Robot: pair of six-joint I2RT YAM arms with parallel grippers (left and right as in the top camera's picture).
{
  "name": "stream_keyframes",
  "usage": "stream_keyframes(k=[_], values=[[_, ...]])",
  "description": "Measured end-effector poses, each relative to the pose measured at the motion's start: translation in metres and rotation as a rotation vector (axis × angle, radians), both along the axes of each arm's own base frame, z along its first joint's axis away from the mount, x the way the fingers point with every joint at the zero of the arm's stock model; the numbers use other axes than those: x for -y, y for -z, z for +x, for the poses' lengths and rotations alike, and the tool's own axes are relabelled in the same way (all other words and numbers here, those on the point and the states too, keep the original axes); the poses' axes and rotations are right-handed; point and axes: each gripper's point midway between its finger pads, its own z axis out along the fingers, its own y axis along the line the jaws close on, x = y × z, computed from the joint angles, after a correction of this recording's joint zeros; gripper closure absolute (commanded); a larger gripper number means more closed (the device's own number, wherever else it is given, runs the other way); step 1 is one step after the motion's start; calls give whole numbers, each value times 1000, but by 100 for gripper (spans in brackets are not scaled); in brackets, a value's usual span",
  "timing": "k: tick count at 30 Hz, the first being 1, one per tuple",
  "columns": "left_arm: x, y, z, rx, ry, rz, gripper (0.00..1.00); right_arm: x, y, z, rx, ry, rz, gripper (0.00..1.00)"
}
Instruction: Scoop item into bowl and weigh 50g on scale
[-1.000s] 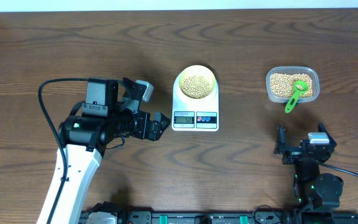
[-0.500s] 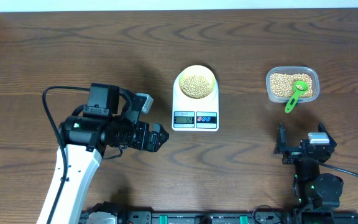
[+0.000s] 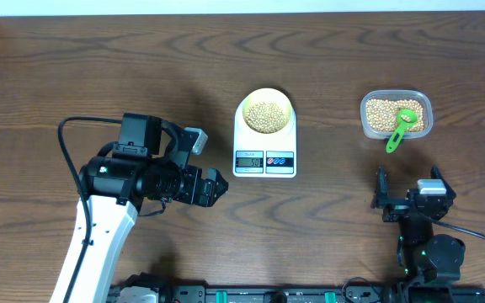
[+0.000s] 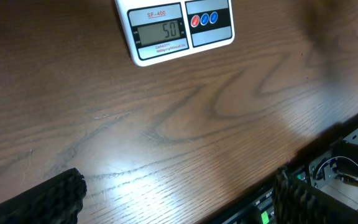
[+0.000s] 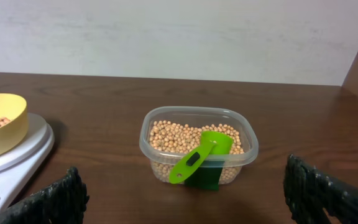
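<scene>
The pale yellow bowl (image 3: 246,107) stands on the white scale (image 3: 264,160) and holds a heap of tan beans (image 3: 265,116). In the left wrist view the scale (image 4: 211,40) has its display (image 4: 160,30) reading 50. My left gripper (image 3: 213,187) hangs open over bare table just left of the scale's front, with nothing between its fingers (image 4: 55,196). My right gripper (image 3: 407,181) rests open near the front edge and faces a clear tub (image 5: 197,146) of beans. The bowl (image 5: 5,130) shows at the left edge of the right wrist view.
A green scoop (image 3: 401,126) lies in the clear tub (image 3: 397,114), its handle (image 5: 191,163) sticking out over the near rim. A black equipment rail (image 3: 251,295) runs along the table's front edge. A wall rises behind the table's far edge.
My left gripper has drawn back from beside the scale toward the front of the table, then stopped. The right arm, bowl, scale and tub have not moved.
</scene>
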Motion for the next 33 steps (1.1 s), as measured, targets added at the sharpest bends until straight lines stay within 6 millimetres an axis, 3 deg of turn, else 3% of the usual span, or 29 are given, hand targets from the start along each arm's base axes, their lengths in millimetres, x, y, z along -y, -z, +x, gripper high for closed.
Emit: stream_keyframes(k=[5, 8, 11, 16, 22, 33], values=[[0, 0, -2, -7, 0, 1, 2, 0, 0, 0, 0, 0, 0, 1], [1, -6, 10, 59, 1, -9, 2, 0, 0, 0, 0, 0, 0, 1], [3, -20, 19, 154, 0, -23, 2, 0, 0, 0, 0, 0, 0, 1], [-2, -49, 16, 299, -12, -20, 2, 0, 0, 0, 0, 0, 0, 1], [-24, -84, 14, 509, -84, 64, 2, 0, 0, 0, 0, 0, 0, 1], [-52, -118, -1, 686, -195, 124, 2, 0, 0, 0, 0, 0, 0, 1]])
